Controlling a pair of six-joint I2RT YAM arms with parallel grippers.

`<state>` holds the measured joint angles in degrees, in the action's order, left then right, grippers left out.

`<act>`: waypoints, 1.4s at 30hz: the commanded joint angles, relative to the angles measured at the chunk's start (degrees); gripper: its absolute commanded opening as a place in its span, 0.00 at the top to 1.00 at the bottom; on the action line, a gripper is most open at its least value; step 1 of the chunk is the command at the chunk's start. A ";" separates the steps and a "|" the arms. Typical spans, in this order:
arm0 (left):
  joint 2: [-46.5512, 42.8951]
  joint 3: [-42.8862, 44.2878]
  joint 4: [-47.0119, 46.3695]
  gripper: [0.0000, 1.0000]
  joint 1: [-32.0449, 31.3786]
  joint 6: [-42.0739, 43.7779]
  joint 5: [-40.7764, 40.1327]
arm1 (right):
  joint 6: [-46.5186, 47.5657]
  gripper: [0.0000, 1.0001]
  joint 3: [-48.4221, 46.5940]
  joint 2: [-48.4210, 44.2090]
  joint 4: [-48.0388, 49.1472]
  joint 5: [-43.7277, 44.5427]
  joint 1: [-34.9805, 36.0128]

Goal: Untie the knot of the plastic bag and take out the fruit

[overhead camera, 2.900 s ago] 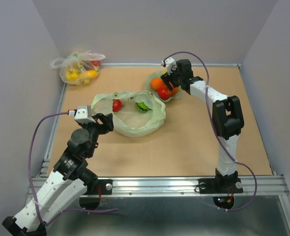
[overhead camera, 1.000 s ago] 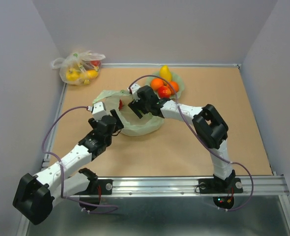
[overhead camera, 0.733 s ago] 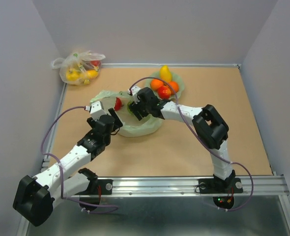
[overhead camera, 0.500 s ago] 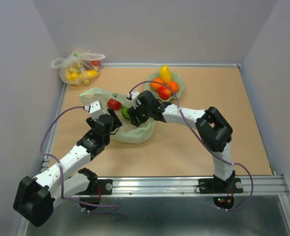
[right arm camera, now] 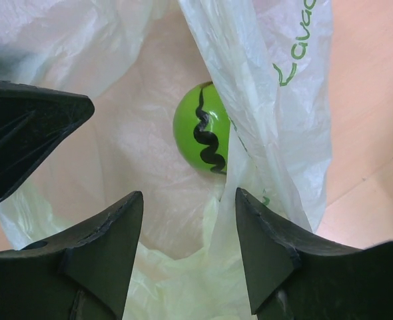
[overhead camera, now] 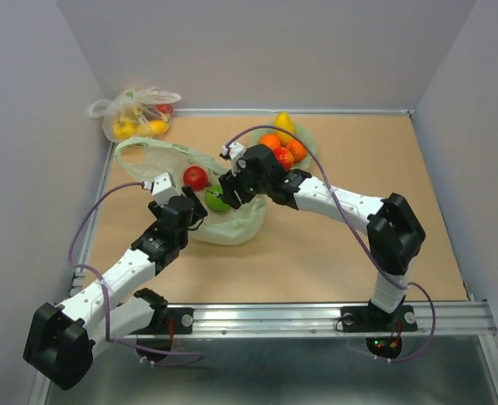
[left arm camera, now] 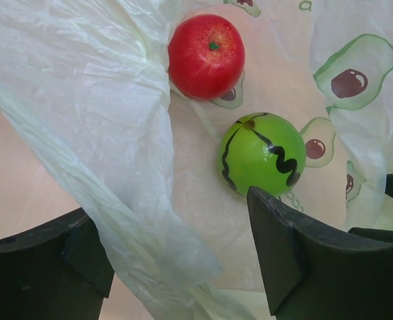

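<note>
The pale green plastic bag (overhead camera: 232, 224) lies open and crumpled mid-table, with one handle loop (overhead camera: 148, 148) stretched to the far left. No knot shows. A red fruit (overhead camera: 195, 177) and a green fruit with dark marks (overhead camera: 217, 199) rest on its film. My left gripper (overhead camera: 181, 211) is open at the bag's near left edge, with a fold of film (left arm camera: 150, 220) between its jaws; the red fruit (left arm camera: 206, 57) and green fruit (left arm camera: 263, 153) lie ahead of it. My right gripper (overhead camera: 236, 190) is open over the bag's right side, straddling film, just short of the green fruit (right arm camera: 200, 137).
A green bowl (overhead camera: 310, 145) at the back right holds orange, red and yellow fruits (overhead camera: 276, 143). A clear whitish bag (overhead camera: 135, 114) with yellow and red items sits in the far left corner. Grey walls close in three sides. A metal rail runs along the near edge.
My right gripper left the bowl, where a yellow fruit now shows, and came to the bag. The bag's handle loop stretched out to the left. The green fruit shifted left and toward the near edge.
</note>
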<state>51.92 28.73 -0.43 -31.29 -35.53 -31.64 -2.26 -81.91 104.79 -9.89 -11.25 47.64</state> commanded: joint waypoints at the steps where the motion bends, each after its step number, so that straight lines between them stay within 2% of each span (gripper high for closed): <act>1: 0.63 0.01 -0.10 0.22 0.61 -0.68 -0.79 | 2.78 0.37 -4.83 0.23 0.75 1.58 0.97; 4: 0.46 0.27 0.34 0.35 0.70 -0.77 -0.71 | 4.37 0.37 -7.20 0.94 0.57 0.35 1.40; 5: -0.06 0.27 0.34 0.47 0.70 -0.77 -0.62 | 4.37 0.37 -8.52 1.03 0.57 -0.87 1.41; 7: -1.20 -0.08 0.34 0.62 0.61 -0.60 -0.79 | 3.93 0.36 -9.41 1.03 0.57 -1.59 1.49; 8: -1.56 -0.08 0.34 0.76 0.61 -0.51 -0.79 | 3.85 0.35 -9.58 0.94 0.66 -1.24 1.67; 9: -1.99 -0.17 0.34 0.85 0.70 -0.33 -0.71 | 4.19 0.32 -9.76 0.94 0.66 -1.15 1.76; 10: -2.26 -0.25 0.34 0.89 0.62 -0.24 -0.62 | 4.46 0.31 -9.85 0.94 0.57 -1.15 1.93; 11: -2.87 -0.25 0.25 0.99 0.61 0.11 -0.36 | 4.98 0.31 -9.94 1.20 0.57 -2.37 1.93; 16: -4.81 -0.61 0.34 1.00 0.62 0.81 1.05 | 6.83 0.30 -11.77 4.01 0.57 -7.46 2.02; 21: -7.53 -0.96 0.34 1.00 0.61 1.60 2.19 | 8.15 0.29 -15.12 9.28 0.57 -7.92 2.02; 28: -8.68 -1.57 0.34 1.00 0.61 1.87 3.42 | 10.87 0.16 -19.95 16.40 0.49 -0.99 1.93; 33: -9.12 -1.75 1.74 1.00 0.61 1.78 3.34 | 12.46 0.06 -19.26 19.31 0.31 0.97 2.02; 38: -8.86 -2.01 1.74 1.00 0.62 1.51 3.43 | 11.32 0.07 -17.23 21.59 0.13 -2.64 2.02; 41: -8.50 -1.92 1.83 1.00 0.61 1.43 3.25 | 11.05 0.13 -16.35 22.21 0.22 -3.34 2.02; 42: -8.50 -1.92 1.83 1.00 0.70 1.43 3.25 | 11.31 0.19 -16.27 22.30 0.14 -3.34 1.93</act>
<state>43.70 27.22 1.98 -31.00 -34.54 -27.83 8.80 -98.19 126.17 -10.22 -13.13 49.21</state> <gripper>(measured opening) 0.024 0.887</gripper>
